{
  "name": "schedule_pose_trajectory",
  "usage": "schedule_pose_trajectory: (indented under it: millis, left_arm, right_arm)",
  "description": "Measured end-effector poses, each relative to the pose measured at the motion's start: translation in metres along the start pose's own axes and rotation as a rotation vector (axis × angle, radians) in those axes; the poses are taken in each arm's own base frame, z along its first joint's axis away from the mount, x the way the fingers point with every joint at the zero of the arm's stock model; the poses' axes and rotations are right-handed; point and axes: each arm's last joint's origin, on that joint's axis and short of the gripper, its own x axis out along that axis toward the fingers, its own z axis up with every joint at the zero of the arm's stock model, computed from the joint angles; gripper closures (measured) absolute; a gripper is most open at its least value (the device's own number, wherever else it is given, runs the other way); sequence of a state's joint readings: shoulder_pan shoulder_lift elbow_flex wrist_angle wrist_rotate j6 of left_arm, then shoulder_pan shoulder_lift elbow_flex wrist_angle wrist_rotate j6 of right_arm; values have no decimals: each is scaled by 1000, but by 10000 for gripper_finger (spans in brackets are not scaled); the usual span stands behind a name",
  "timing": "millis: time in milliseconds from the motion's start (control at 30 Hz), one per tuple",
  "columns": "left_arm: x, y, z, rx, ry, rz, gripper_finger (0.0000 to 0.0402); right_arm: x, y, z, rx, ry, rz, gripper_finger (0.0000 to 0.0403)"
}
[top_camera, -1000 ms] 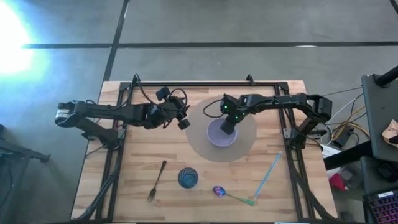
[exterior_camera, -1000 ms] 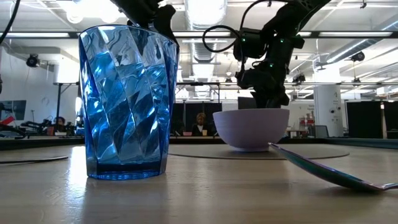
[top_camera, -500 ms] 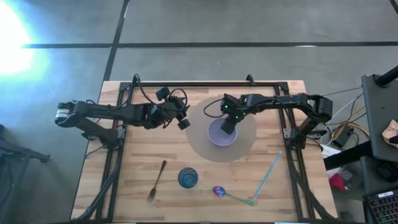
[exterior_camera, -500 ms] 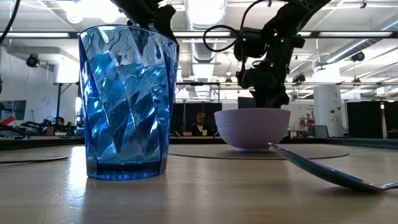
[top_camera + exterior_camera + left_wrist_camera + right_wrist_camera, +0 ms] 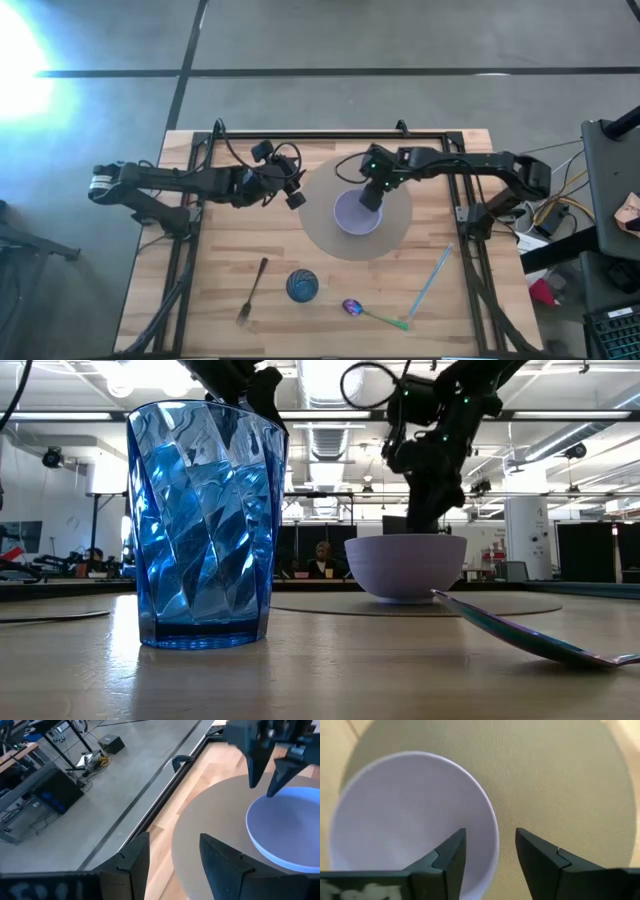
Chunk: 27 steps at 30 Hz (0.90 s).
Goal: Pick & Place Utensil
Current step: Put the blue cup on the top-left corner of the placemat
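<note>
The right gripper [image 5: 372, 197] hangs over the far rim of the bowl [image 5: 356, 214], fingers [image 5: 451, 854] apart on either side of the rim, holding nothing. The bowl sits on a round mat [image 5: 325, 228] at the table's [image 5: 210, 280] middle. The left gripper [image 5: 294, 196] waits at the mat's left edge, parted and empty. Along the near edge lie a fork [image 5: 252, 291], a blue cup [image 5: 302, 286], a spoon [image 5: 370, 313] and a straw [image 5: 431, 279], with bare wood between them.

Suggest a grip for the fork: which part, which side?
Take the fork mid-handle, from straight above, jaws across its width. It lies flat on the table, tines toward the near edge, handle angled toward the mat; the cup stands clear beside it, so a top-down approach looks unobstructed.
</note>
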State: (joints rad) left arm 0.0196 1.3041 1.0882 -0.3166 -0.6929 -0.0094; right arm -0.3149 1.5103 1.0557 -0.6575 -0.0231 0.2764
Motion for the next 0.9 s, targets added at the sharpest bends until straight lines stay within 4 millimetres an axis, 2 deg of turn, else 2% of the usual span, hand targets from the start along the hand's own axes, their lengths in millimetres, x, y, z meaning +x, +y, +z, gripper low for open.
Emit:
schedule_pose_trajectory:
  millis: [333,500,633,900]
  left_arm:
    - [0,-3,-2,-10,23,-93,234]
    - [-1,-4,-4,-21,34,-102,234]
    - [-2,-6,-4,-27,39,-155,234]
    - [-12,-11,2,-17,74,-280,234]
  right_arm:
    - [-50,0,-5,-27,-142,39,231]
    - [-71,1,-14,-41,-209,65,239]
    - [-83,4,-28,-59,-241,93,245]
    - [-90,13,-53,-78,-257,148,255]
